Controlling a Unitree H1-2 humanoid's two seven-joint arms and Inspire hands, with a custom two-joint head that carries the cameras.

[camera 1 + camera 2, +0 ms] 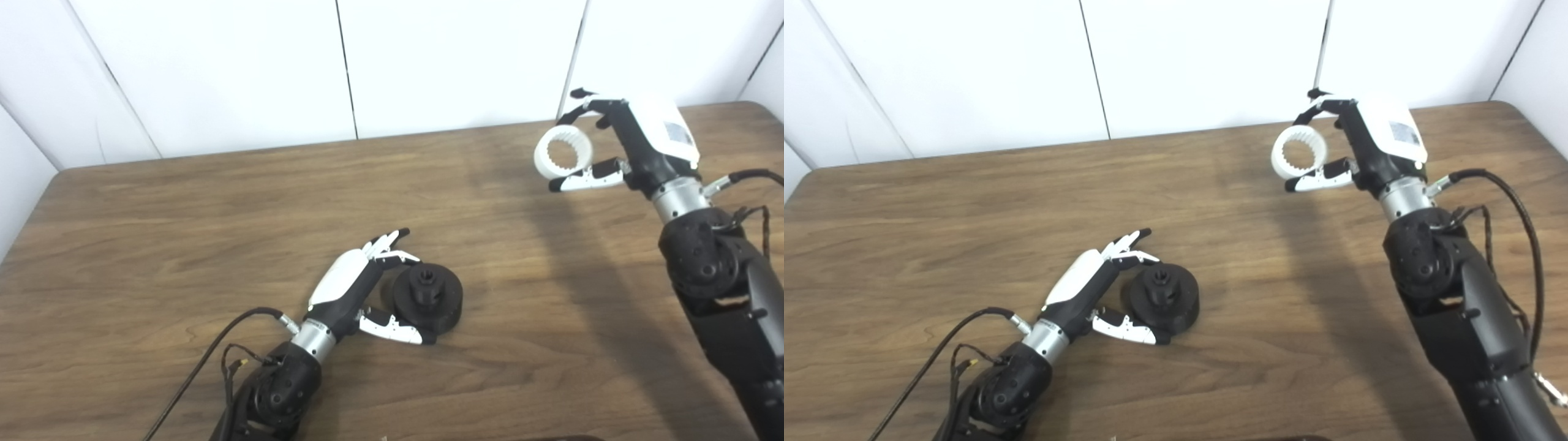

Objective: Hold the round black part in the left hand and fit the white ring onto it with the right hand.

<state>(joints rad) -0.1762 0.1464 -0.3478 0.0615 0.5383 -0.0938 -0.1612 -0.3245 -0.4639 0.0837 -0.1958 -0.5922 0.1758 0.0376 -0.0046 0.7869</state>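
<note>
1. The left robot hand (361,288) lies on the table (153,245), fingers spread around the black part (429,296) at its 3 o'clock, gripping it.
2. The right robot hand (618,147), raised at 1 o'clock from the part, pinches the white ring (563,153).
3. Left to do: bringing the ring to the part, fitting. Nothing stands between.
</note>
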